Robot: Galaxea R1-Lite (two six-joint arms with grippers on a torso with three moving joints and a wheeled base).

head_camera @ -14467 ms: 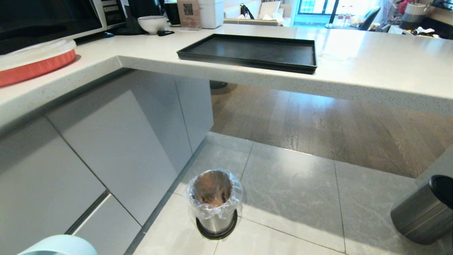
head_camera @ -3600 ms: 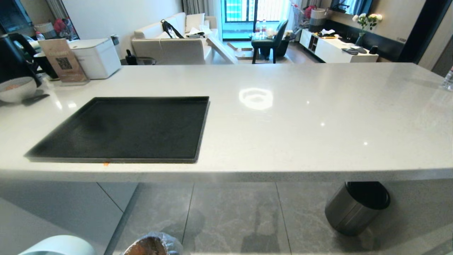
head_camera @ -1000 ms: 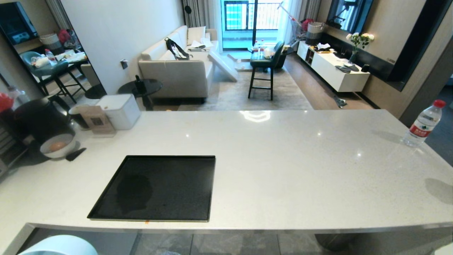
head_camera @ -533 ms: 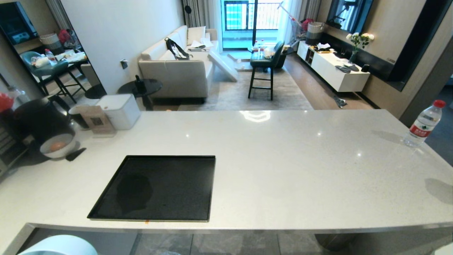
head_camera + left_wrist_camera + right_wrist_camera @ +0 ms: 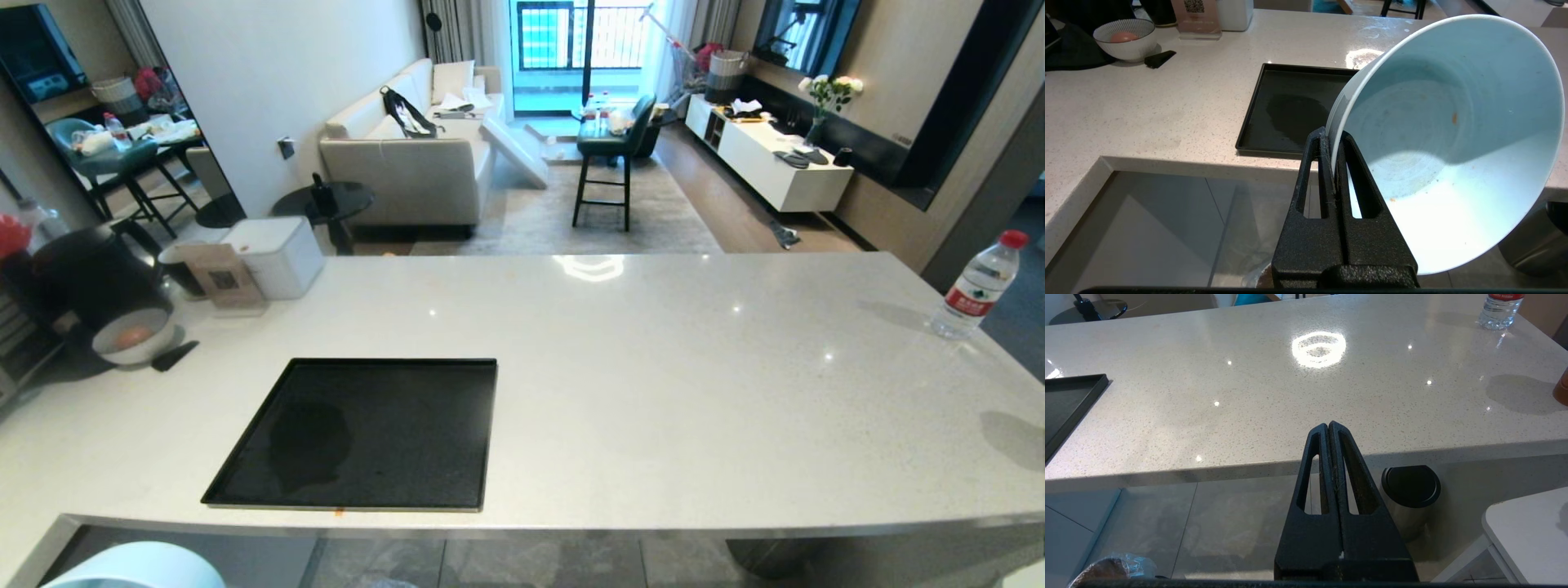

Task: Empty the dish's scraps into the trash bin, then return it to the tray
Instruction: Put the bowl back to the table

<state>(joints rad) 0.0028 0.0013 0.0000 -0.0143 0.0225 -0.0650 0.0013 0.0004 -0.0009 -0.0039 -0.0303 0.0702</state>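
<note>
Head camera high over the counter [image 5: 653, 392] — both wrist cameras low before its edge, sharing the tray [image 5: 367, 433].

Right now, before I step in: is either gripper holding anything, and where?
The left gripper pinches the dish by its rim. The right gripper is shut, empty.

tray [image 5: 384, 437] bare, counter [image 5: 694, 392] open, bottle [image 5: 976, 286] far right

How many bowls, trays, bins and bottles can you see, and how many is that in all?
Bowls: 2, the pale blue dish and a grey-white bowl
Trays: 1, the tray
Bins: 2, the trash bin and a steel bin
Bottles: 1, a water bottle
Total: 6
</note>
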